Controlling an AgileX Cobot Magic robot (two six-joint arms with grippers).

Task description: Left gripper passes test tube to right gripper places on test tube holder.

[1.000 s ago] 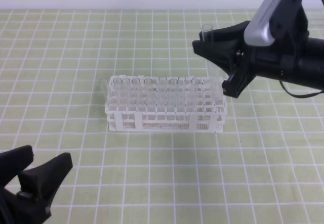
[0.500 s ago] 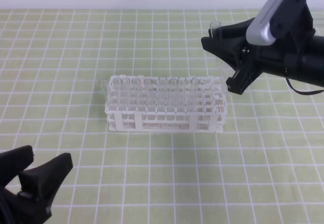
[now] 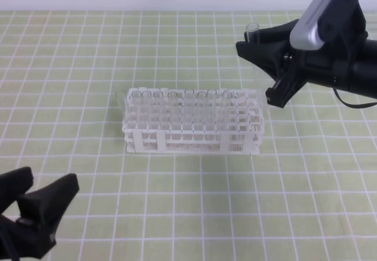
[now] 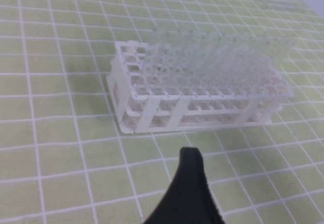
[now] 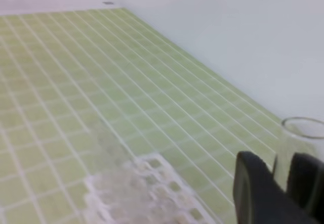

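the test tube (image 3: 254, 31) is held upright between the closed fingers of the right gripper (image 3: 259, 44), its rimmed mouth standing clear above them; in the right wrist view the glass rim is seen just behind the two black fingers (image 5: 253, 183). over the last second the right gripper has been carried to the right and a little upward, so that the tube's lower part now shows over the right end of the test tube holder (image 3: 193, 126). the left gripper (image 3: 35, 199) is seen at the lower left with its fingers closed together and holding nothing, and it has moved slightly up and to the left in the exterior view. from this it is judged that the handover is done and the placing is what remains: the tube has yet to be brought back over a free hole and lowered. several holes already appear to be filled with clear tubes, though which are free cannot be told.
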